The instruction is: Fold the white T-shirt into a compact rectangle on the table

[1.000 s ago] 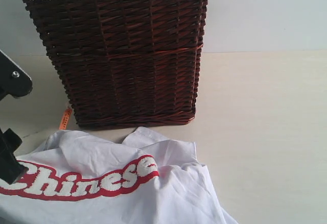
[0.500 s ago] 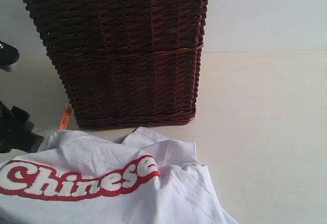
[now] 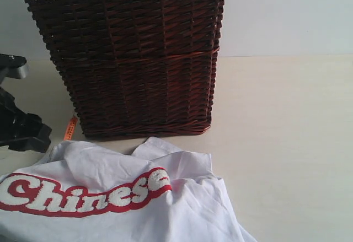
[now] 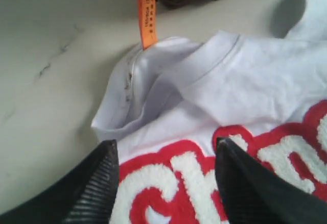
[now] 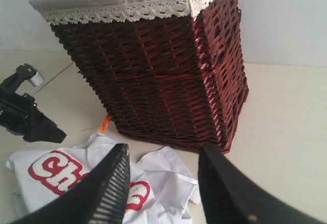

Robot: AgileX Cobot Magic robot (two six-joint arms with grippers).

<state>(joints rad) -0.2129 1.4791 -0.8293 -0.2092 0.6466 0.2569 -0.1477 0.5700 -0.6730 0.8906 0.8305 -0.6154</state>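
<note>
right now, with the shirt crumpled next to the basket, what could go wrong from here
1. The white cotton T-shirt lies rumpled close to the brown wicker basket; spreading it could snag fabric or an arm on the weave.
2. The left fingers stand open over the thick red lettered patch, beside a doubled collar fold; closing there might pinch several layers and skew the fold.

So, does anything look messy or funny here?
Yes. The white T-shirt lies rumpled and bunched on the table, just in front of the wicker basket, not flat or folded. Near its orange tag, the seam shows small dark specks, like dirt marks.
</note>
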